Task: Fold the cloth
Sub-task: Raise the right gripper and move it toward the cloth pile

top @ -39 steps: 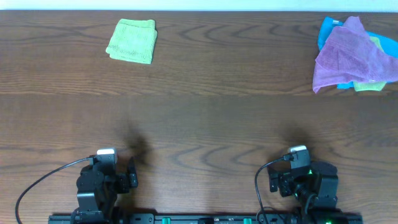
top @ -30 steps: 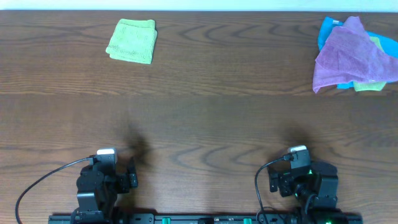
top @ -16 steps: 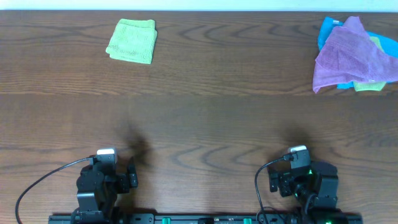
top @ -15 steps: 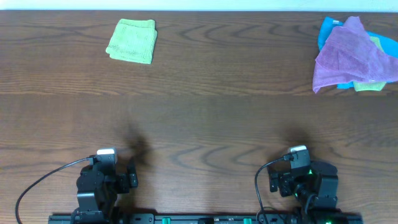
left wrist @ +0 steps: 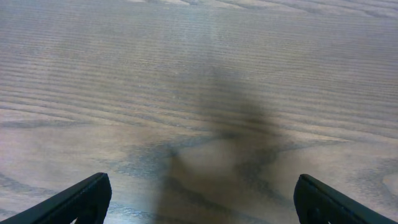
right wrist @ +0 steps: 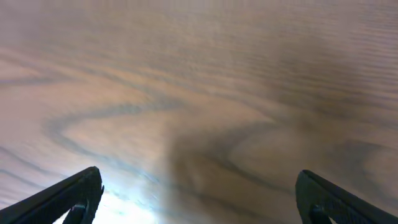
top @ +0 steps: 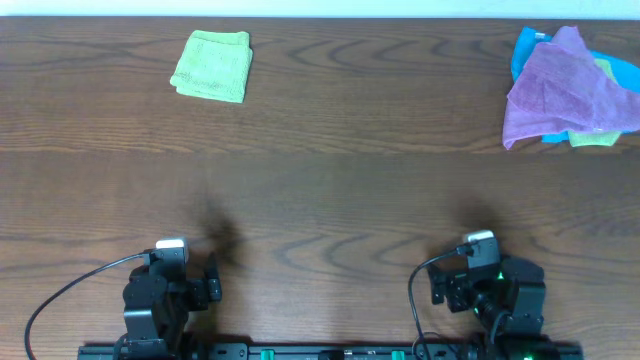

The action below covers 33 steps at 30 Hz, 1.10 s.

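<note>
The cloth (top: pixel 560 88), a purple towel, lies crumpled at the table's far right corner, on top of a blue cloth (top: pixel 525 48) and a lime-green one (top: pixel 595 136). Both arms sit folded back at the near edge, far from it. My left gripper (top: pixel 182 280) is open; in the left wrist view its dark fingertips (left wrist: pixel 87 196) stand wide apart over bare wood. My right gripper (top: pixel 470 285) is open too, its fingertips (right wrist: pixel 78 190) just as wide, with nothing between them. Neither wrist view shows the cloth.
A folded lime-green towel (top: pixel 212 65) lies at the far left of the dark wooden table (top: pixel 330 190). Black cables (top: pixel 60 295) loop beside each arm's base at the near edge.
</note>
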### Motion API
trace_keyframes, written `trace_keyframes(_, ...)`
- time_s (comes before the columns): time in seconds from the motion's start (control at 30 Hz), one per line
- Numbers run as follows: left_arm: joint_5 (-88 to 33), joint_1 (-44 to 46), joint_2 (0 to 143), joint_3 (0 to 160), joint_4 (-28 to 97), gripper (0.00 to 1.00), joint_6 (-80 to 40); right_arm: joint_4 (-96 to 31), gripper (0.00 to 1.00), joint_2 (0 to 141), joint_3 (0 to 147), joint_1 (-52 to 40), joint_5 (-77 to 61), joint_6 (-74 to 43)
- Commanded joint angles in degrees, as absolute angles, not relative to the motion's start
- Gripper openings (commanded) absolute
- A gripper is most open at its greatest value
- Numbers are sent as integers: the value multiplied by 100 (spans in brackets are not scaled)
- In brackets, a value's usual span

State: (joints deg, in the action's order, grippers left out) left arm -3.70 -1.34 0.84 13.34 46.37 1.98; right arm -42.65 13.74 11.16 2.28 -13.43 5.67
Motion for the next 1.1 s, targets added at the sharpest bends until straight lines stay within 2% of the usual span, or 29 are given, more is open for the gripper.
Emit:
trace_keyframes(0.0, -410, -132, 36, 1103, 4862, 95, 303, -3922, 99, 1334, 1061, 143, -2119, -412)
trace_keyframes(0.33, -410, -132, 36, 1103, 4862, 95, 303, -1332, 99, 1337, 1107, 148, -3334, -2222)
trace_keyframes(0.43, -410, -132, 36, 1103, 4862, 95, 303, -766, 99, 1337, 1142, 198, -3542, -3199)
trace_keyframes(0.5, -410, -132, 36, 1103, 4862, 95, 303, -567, 99, 1339, 1264, 364, -3695, -3275)
trace_keyframes(0.63, -410, -132, 36, 1103, 4862, 95, 303, -958, 99, 1586, 1981, 812, -3795, -2705)
trace_keyframes(0.73, -410, -132, 36, 1103, 4862, 95, 303, -1837, 99, 2145, 2919, 1188, -3564, -1962)
trace_keyframes(0.83, -410, -132, 36, 1103, 4862, 95, 303, -2923, 99, 2880, 3977, 1516, -2477, -1474)
trace_keyframes(0.93, -410, -132, 36, 1103, 4862, 95, 303, -3837, 99, 3806, 4984, 1966, -976, -1643)
trace_keyframes(1.07, -410, -132, 36, 1103, 4862, 95, 303, -4313, 99, 4991, 5961, 2506, -355, -1704)
